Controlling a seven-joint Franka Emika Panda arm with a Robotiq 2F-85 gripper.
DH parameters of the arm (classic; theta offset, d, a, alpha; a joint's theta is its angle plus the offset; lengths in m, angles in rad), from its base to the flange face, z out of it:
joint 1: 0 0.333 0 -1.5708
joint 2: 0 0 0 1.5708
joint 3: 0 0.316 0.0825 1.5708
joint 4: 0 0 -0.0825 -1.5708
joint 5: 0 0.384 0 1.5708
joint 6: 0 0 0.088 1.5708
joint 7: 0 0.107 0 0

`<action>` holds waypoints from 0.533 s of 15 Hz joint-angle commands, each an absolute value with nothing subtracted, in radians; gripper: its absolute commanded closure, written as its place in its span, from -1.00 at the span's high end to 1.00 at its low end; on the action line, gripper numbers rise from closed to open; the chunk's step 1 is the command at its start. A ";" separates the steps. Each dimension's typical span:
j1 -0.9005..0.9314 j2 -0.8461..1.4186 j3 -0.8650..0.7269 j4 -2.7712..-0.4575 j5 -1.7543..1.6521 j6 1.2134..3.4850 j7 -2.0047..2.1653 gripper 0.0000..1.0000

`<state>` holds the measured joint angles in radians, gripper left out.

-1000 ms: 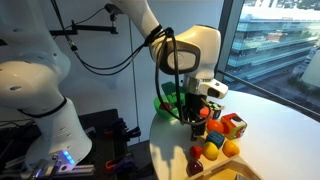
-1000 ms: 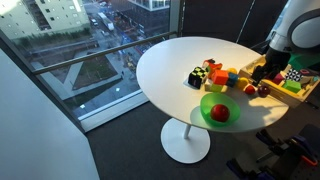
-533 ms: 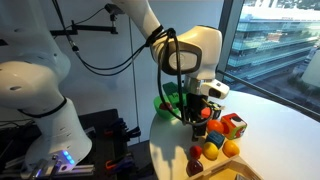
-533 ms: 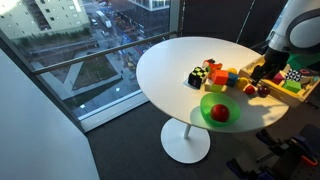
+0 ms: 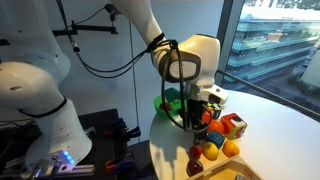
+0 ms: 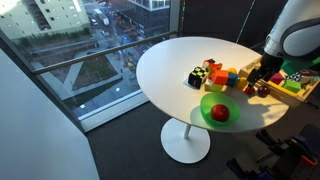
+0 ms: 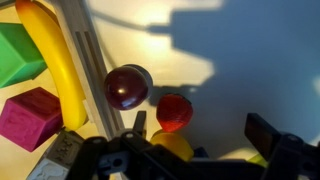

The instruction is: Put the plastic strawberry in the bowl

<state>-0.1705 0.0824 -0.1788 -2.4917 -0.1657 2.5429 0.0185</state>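
In the wrist view the plastic strawberry (image 7: 174, 111), small and bright red, lies on the white table beside a dark maroon round fruit (image 7: 128, 86). My gripper (image 7: 200, 130) is open and empty. It hangs over the strawberry, which sits between the fingers, close to the left finger (image 7: 138, 124). The green bowl (image 6: 207, 101) stands near the table's edge, apart from the fruits; it also shows behind my gripper (image 5: 197, 118) in an exterior view (image 5: 168, 103). In an exterior view my gripper (image 6: 262, 80) is by the cluster of fruits.
A red round item (image 6: 219, 113) lies in the bowl. A wooden tray (image 7: 95, 60) holds a yellow banana (image 7: 55, 55), a green block (image 7: 20, 55) and a magenta block (image 7: 32, 118). A yellow fruit (image 7: 172, 146) lies under my gripper. Colourful blocks (image 6: 205, 73) stand mid-table.
My gripper has come down a little toward the fruits. The strawberry and the bowl have not moved.
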 commanded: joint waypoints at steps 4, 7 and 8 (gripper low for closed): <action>-0.166 0.172 -0.187 -2.485 -0.179 2.640 0.023 1.00; -0.162 0.203 -0.192 -2.483 -0.186 2.679 0.026 1.00; -0.162 0.212 -0.194 -2.482 -0.187 2.691 0.024 1.00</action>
